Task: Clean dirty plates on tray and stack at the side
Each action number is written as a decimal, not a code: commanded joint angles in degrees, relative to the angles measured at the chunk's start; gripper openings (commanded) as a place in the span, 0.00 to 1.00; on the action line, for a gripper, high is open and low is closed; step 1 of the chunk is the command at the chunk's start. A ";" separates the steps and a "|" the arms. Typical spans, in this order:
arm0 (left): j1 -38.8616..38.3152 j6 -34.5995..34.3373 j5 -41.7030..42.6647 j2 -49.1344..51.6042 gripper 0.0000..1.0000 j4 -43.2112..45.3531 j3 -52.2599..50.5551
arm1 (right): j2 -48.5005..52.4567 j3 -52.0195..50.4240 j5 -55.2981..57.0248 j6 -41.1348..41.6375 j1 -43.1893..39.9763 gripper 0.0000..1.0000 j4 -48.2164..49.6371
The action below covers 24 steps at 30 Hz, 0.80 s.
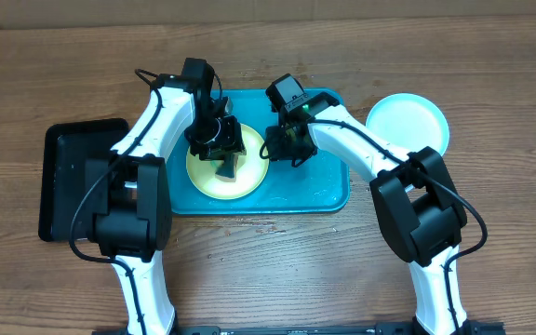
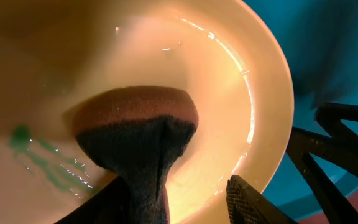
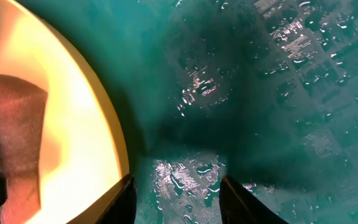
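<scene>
Wood-grain bench fills the overhead view, with the teal tray at its middle. On the tray, directly under the left claw, lies the yellow-green plate, much of it covered from above by that arm. The left claw is open around a sponge, brown foam with a dark scouring face, pressed onto the plate's wet floor. Both of its fingertips show in the left wrist view, one on each side of the sponge. A blue-green smear marks the plate just to one side of this claw. The right claw hangs over the tray's wet floor just beside the plate's rim, released, with bare tray between its tips; the tips alone are in frame. Dark shapes at the right edge of the left wrist view are part of the right claw. Off the tray, outward from the right claw, a pale blue plate rests on the bench; whether another lies beneath cannot be told. A black tray outward from the left claw is half hidden by the arm.
</scene>
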 commanded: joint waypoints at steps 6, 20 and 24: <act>-0.07 1.03 -1.90 -1.22 0.51 -0.11 0.70 | -2.86 1.81 -1.97 -0.48 0.31 0.30 0.07; -0.09 1.03 -2.40 -1.22 0.50 -0.20 0.70 | -5.40 1.68 -2.82 0.11 1.42 0.52 -0.57; -0.07 1.03 -2.40 -1.22 0.50 -0.20 0.70 | -3.37 1.57 -2.80 0.13 2.14 0.51 1.09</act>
